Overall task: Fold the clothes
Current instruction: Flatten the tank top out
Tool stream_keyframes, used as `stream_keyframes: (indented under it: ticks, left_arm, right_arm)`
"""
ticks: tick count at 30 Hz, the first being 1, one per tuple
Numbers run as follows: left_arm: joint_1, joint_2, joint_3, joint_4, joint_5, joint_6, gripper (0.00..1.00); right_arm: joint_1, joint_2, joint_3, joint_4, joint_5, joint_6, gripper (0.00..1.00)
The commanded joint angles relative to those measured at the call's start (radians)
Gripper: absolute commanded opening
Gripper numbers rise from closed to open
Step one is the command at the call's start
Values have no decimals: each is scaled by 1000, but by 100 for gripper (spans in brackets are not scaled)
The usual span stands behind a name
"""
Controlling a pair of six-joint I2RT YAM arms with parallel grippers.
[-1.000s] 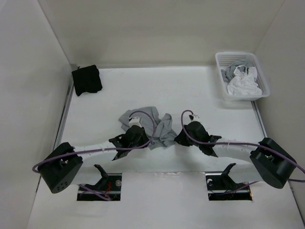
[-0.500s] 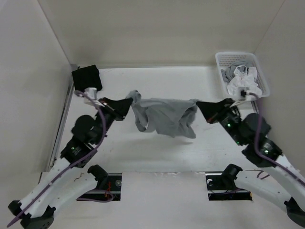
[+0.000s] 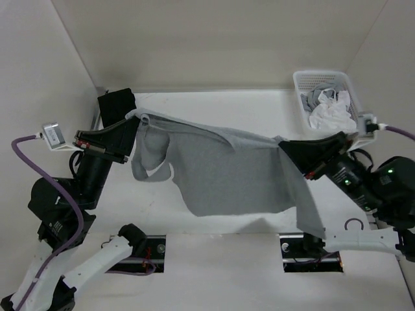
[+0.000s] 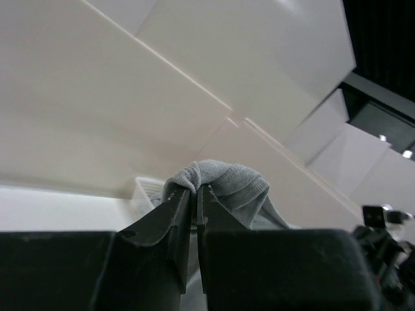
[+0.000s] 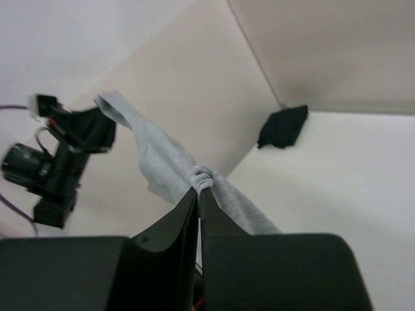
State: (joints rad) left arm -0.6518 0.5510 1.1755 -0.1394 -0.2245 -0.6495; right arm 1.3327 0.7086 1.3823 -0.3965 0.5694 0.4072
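The clothes (image 3: 227,172), a grey sleeveless tank top, hang stretched in the air between both arms, high above the table. My left gripper (image 3: 134,119) is shut on a bunched corner of the top (image 4: 220,181) at its left end. My right gripper (image 3: 283,144) is shut on the other end, a small roll of grey fabric (image 5: 205,176) at its fingertips. The body of the top droops between them, and a long flap trails down below the right gripper.
A white basket (image 3: 301,81) with grey and white laundry stands at the back right. A black folded cloth (image 3: 113,103) lies at the back left, partly behind the left gripper. White walls close in the table on three sides.
Both arms have risen from the table and swung apart. The top, crumpled on the table a second ago, now hangs spread wide between the two grippers.
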Motion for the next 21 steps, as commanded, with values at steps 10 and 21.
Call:
stream_keyframes:
  ticks: [10,21]
  left_arm:
    - [223,729,177,258,-52,162,1]
    - [208,1129,275,197,-78,194,42]
  right_arm:
    - [-644,247,-521,344,-493,283,4]
    - [-992,704,-460,504,-557,268,49]
